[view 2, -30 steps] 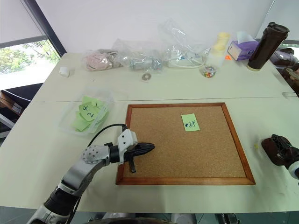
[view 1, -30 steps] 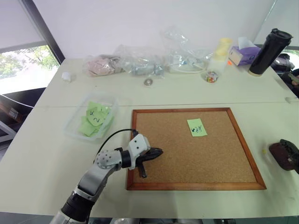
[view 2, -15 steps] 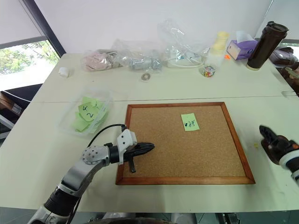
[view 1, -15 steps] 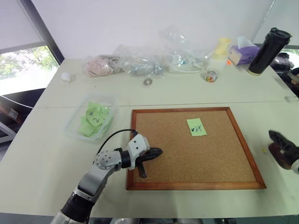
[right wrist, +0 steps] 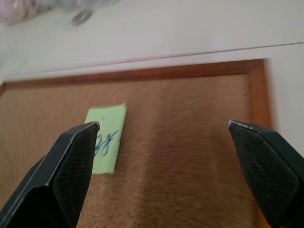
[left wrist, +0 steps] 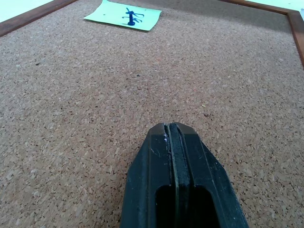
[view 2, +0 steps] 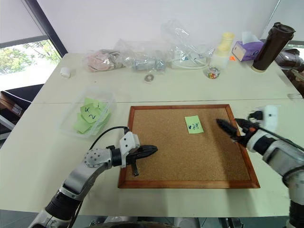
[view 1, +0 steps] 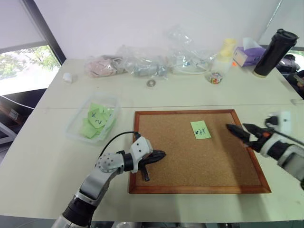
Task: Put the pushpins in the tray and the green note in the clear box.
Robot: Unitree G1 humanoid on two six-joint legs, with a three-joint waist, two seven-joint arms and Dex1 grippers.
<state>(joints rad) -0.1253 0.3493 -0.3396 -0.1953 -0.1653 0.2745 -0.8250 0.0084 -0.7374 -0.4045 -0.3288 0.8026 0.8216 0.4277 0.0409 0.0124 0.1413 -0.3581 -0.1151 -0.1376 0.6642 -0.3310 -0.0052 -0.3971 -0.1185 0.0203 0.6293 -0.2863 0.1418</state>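
The green note [view 1: 200, 129] lies on the corkboard's far middle, with dark scribbles on it. A small dark blue pushpin [left wrist: 129, 17] stands on the note. My right gripper [view 1: 240, 129] hovers open over the board's right side, its fingers [right wrist: 76, 156] pointing at the note [right wrist: 107, 137] from a short way off. Over the board's left part, my left gripper [view 1: 161, 154] is shut with nothing in it, its fingertips [left wrist: 171, 128] just above the cork. The clear box [view 1: 75, 129] sits left of the board with several green notes inside. The tray is hidden.
The wood-framed corkboard [view 1: 199, 156] fills the table's near middle. Along the back stand plastic bags [view 1: 142, 64], a small jar of coloured pins [view 1: 214, 78], a tissue box [view 1: 247, 54] and a black tumbler [view 1: 268, 47]. A metal ring [view 1: 151, 83] lies behind the board.
My right gripper has swung in from the table's right edge to above the corkboard's right side, turning toward the note. The left gripper has stayed still.
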